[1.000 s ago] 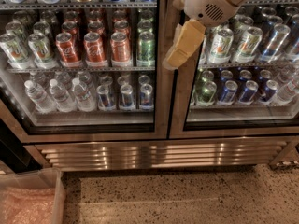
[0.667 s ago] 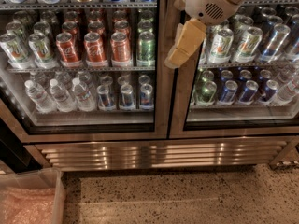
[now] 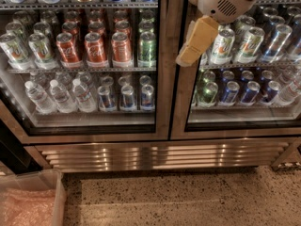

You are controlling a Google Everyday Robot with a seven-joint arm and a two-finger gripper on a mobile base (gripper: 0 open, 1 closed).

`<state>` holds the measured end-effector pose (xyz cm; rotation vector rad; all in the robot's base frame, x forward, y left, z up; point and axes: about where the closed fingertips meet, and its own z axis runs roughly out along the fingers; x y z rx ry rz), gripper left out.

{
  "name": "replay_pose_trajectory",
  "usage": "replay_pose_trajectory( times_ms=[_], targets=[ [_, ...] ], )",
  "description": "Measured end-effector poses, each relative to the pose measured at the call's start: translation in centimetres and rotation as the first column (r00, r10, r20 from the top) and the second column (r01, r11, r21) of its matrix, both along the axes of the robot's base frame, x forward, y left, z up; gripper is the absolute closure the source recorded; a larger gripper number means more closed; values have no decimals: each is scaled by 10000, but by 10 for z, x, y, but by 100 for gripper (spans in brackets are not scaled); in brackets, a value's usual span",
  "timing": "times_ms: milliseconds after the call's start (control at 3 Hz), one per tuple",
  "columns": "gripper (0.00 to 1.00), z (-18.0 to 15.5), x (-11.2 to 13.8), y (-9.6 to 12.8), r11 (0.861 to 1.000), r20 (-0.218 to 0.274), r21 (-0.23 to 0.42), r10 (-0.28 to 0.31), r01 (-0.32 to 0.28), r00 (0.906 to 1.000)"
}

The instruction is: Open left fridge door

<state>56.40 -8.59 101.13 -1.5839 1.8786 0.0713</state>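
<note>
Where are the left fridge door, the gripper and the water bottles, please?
left fridge door [image 3: 162, 98]: camera view, steel frame's right upright.
gripper [image 3: 190, 51]: camera view, its tan lower end, upper centre-right of the picture.
water bottles [image 3: 60, 96]: camera view, middle bottle's body.

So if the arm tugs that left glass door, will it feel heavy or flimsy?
Probably heavy and rigid: the left fridge door is glass in a steel frame. The steel looks smooth, so possibly slippery for the gripper, in front of the right door at its inner edge.
</note>
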Motion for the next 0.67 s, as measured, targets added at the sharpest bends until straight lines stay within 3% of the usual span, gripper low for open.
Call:
replay_pose_trajectory(
  times_ms=[333, 667],
  targets=[
    [0, 0, 0, 0, 10000, 0, 4, 3, -3, 10000],
    [0, -1, 8, 17, 9987, -4, 422, 279, -278, 9996]
  ],
)
